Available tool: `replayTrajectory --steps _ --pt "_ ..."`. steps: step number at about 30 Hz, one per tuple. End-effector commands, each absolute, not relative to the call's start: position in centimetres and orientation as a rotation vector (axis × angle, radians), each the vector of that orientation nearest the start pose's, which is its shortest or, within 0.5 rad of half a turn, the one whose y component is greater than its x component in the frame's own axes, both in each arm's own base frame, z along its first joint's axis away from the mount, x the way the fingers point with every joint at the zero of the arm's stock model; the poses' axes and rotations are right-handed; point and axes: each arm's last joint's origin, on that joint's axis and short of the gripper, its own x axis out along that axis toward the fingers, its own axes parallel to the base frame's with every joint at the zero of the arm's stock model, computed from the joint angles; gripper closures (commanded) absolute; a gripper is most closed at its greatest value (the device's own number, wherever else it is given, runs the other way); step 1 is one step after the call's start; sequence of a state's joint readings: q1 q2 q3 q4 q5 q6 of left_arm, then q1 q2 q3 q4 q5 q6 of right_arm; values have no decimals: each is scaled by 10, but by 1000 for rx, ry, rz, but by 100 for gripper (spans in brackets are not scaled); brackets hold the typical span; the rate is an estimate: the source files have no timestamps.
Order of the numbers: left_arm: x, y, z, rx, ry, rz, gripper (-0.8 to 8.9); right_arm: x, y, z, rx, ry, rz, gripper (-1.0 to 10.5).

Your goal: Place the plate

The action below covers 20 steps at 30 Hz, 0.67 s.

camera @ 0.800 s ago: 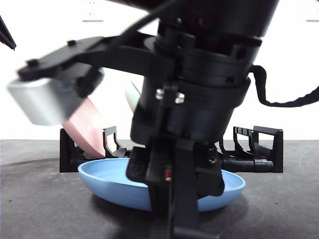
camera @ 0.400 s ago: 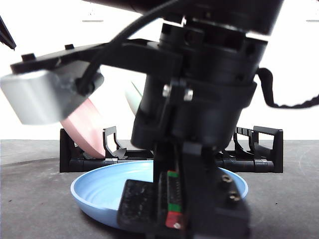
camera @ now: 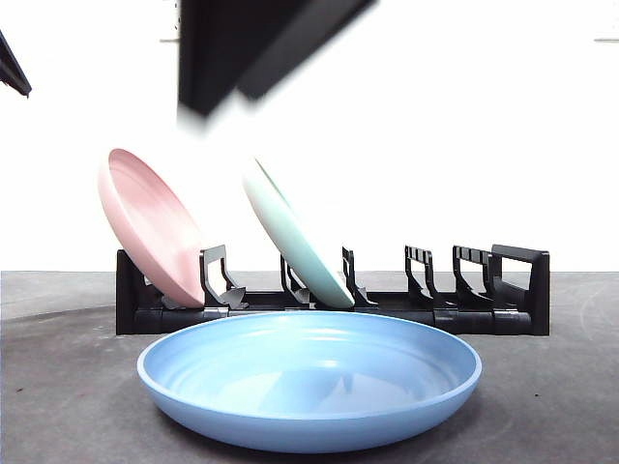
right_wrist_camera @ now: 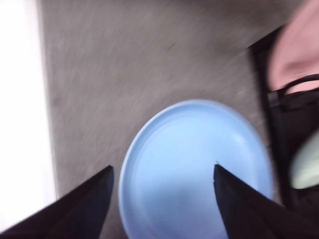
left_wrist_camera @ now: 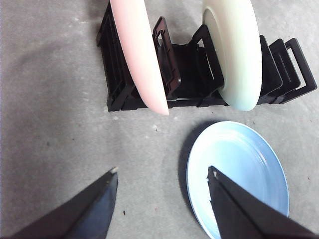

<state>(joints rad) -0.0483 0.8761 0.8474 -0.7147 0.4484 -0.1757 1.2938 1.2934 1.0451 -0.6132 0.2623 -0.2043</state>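
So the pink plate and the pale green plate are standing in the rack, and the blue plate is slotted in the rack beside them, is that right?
Not quite. The pink plate and the pale green plate do stand in the black rack, but the blue plate is not slotted in: it lies flat on the table in front of the rack. The front view shows this, and the left wrist view agrees.

Front camera sits low at desk height, close to the shallow round blue plate (camera: 309,382). Both wrist cameras look down from above, sharing that plate (left_wrist_camera: 239,174) (right_wrist_camera: 194,169).
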Motion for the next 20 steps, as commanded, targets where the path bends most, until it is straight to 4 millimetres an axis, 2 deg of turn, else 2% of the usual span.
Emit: replayTrajectory --steps 1,6,11,16,20 --pt "167 -21 301 -306 760 -419 526 79 234 310 -652 503 1002 686" --pt "167 -21 301 -306 759 -419 527 98 189 341 -475 439 860 686" --pt "168 -21 302 -315 747 -419 527 126 143 357 -364 411 681 686" --pt "173 -25 309 -375 682 -421 528 156 104 358 -270 455 571 677" --pt "176 -28 316 -366 620 -448 528 180 74 349 -154 514 537 676"
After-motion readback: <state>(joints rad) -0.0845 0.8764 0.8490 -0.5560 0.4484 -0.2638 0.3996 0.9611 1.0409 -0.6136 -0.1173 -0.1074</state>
